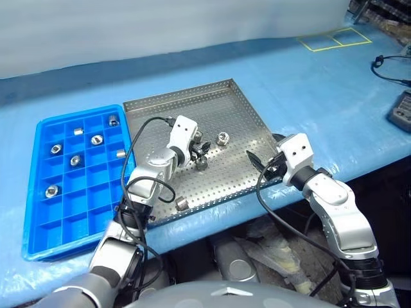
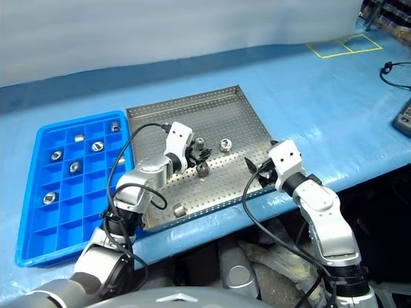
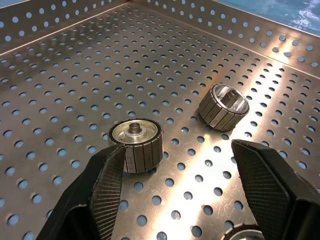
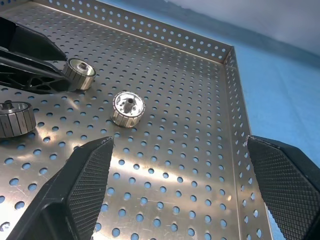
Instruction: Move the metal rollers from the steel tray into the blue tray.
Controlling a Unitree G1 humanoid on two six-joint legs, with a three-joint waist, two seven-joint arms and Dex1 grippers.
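The steel tray [image 1: 225, 102] lies mid-table with the blue tray [image 1: 83, 212] to its left. Metal rollers lie loose on the perforated floor: one [image 1: 223, 138] toward the right, one [image 1: 198, 136] and one [image 1: 201, 163] close together, one [image 1: 182, 204] near the front rim. Several more sit in the blue tray's compartments [image 1: 96, 139]. My left gripper [image 1: 202, 151] hangs open low over the tray's middle; in the left wrist view a roller [image 3: 136, 144] stands just by one finger [image 3: 107, 185]. My right gripper [image 4: 177, 150] is open and empty at the tray's front right edge.
The trays rest on a blue-covered table [image 1: 321, 96]. A yellow marked rectangle [image 1: 334, 40] lies at the back right, and a dark device with a cable [image 1: 401, 110] sits at the right edge. The table's front edge runs just before the trays.
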